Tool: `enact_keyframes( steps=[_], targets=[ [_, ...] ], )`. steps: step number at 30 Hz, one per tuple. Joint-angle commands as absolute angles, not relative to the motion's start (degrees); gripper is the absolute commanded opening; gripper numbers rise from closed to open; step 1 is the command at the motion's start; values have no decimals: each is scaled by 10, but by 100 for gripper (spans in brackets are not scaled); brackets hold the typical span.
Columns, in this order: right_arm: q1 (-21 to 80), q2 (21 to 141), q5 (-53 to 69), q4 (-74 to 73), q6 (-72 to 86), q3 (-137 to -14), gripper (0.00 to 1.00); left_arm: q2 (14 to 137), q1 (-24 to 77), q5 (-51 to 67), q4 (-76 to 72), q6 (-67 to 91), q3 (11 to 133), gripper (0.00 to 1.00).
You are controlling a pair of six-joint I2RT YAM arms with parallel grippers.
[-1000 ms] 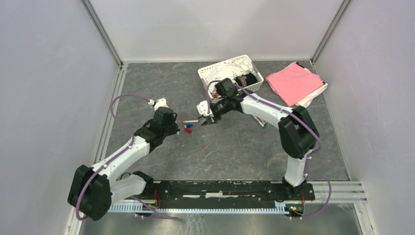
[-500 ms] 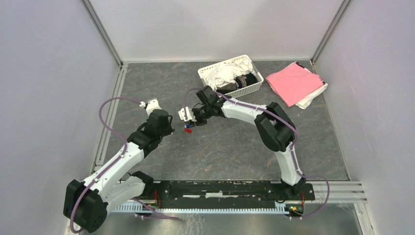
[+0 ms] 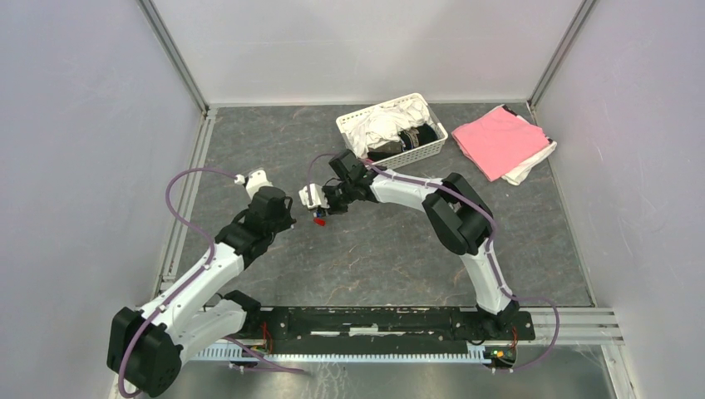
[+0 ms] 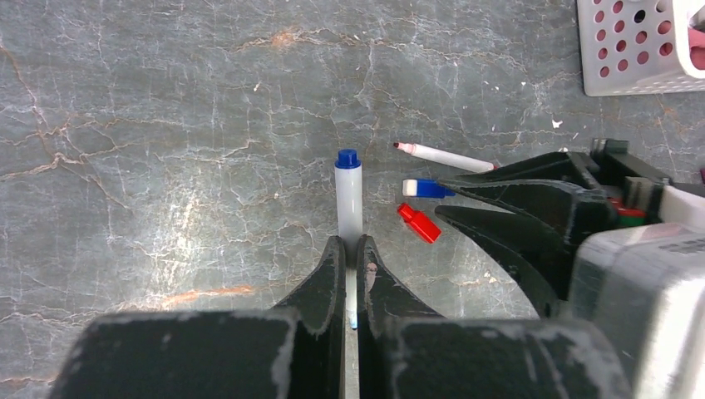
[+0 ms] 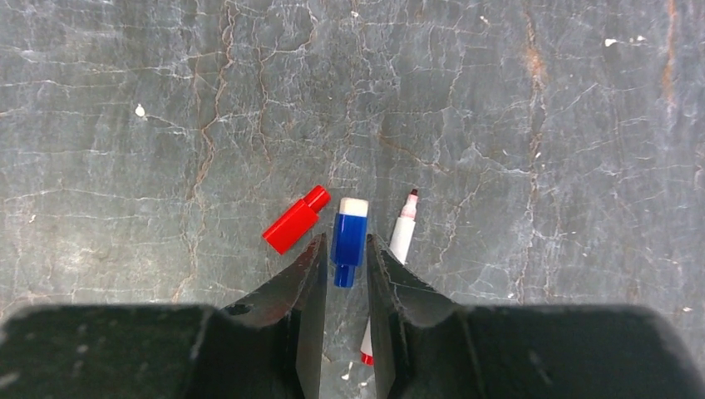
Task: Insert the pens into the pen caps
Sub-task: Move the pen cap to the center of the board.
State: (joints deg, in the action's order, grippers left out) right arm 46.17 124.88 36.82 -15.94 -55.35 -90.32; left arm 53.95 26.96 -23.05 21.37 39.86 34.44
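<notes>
Blue cap (image 5: 349,241), white at one end, lies flat on the grey marbled table (image 5: 540,125). My right gripper (image 5: 346,243) straddles it with a finger close on each side, and I cannot tell whether they pinch it. Just beside the blue cap lie a red cap (image 5: 295,220) on one flank and an uncapped red-tipped pen (image 5: 403,233) on the other. Near the blue cap, my left gripper (image 4: 349,249) is clenched on a white pen (image 4: 349,199) with a blue end. Farther off stands a white perforated basket (image 4: 619,58).
</notes>
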Motion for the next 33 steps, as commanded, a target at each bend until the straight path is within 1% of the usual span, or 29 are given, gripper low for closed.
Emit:
enact_keyframes(
  steps=[1,11,17,19,20,22,23,27,33],
  targets=[
    [467,1265,363,-144,-550,-929,29,536,266,-243,212,424,342,2],
    [470,1282,344,-141,-543,-934,33,526,266,-238,212,428,340,2],
    [476,1285,335,-145,-539,-922,33,524,266,-231,212,428,341,2],
    [476,1284,331,-146,-537,-917,30,522,266,-228,212,427,342,2],
    [476,1283,330,-148,-536,-915,25,522,266,-224,212,426,342,2],
    [476,1274,328,-153,-537,-909,10,522,266,-214,209,424,343,2],
    [475,1265,324,-157,-539,-901,5,522,266,-208,208,423,343,2],
    [469,1212,304,-149,-542,-829,3,514,266,-184,201,420,343,2],
    [451,1094,271,-106,-501,-662,1,500,266,-129,164,413,335,2]
  ],
)
